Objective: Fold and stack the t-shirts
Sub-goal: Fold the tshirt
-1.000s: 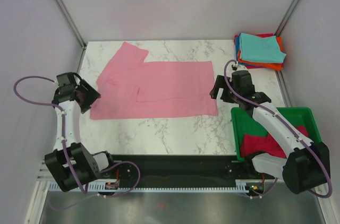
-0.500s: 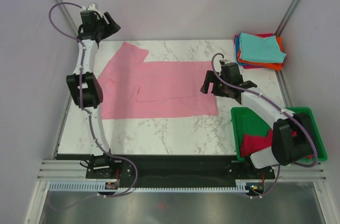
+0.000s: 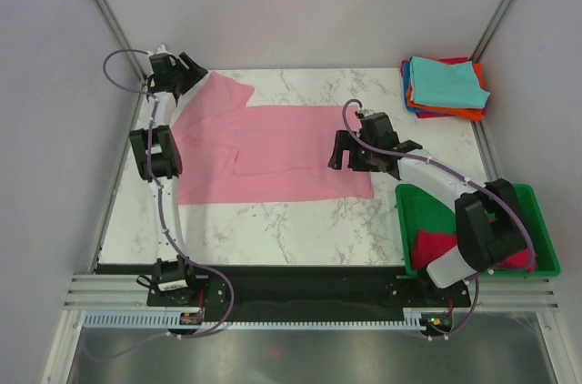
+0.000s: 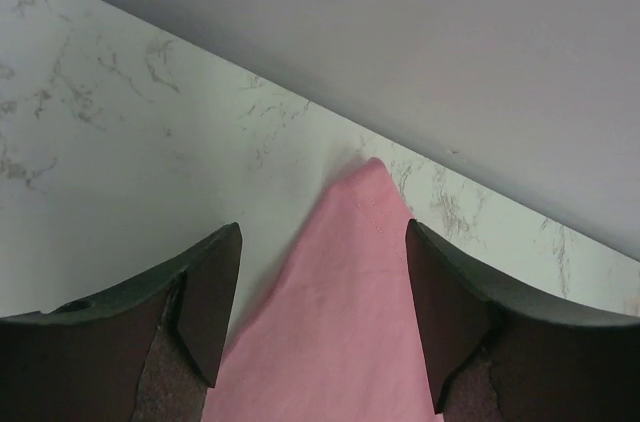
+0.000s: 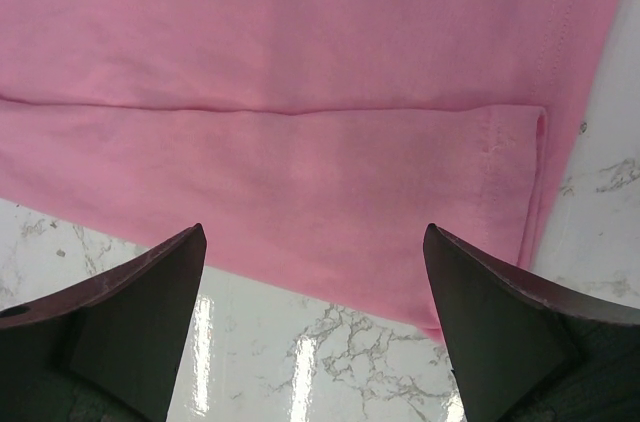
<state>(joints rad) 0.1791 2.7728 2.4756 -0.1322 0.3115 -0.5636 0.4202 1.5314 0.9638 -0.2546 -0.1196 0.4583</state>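
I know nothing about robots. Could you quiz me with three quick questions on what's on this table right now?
1. True or false: the pink t-shirt is lying inside the green bin.
2. Multiple choice: which colour is the top shirt of the folded stack in the far right corner? A) red B) teal C) pink
3. Short answer: are the left arm's fingers or the right arm's fingers gripping any cloth?

Key:
1. False. It lies on the marble tabletop.
2. B.
3. No. Both pairs stand open over the pink t-shirt, the left at its far-left tip and the right at its near-right corner.
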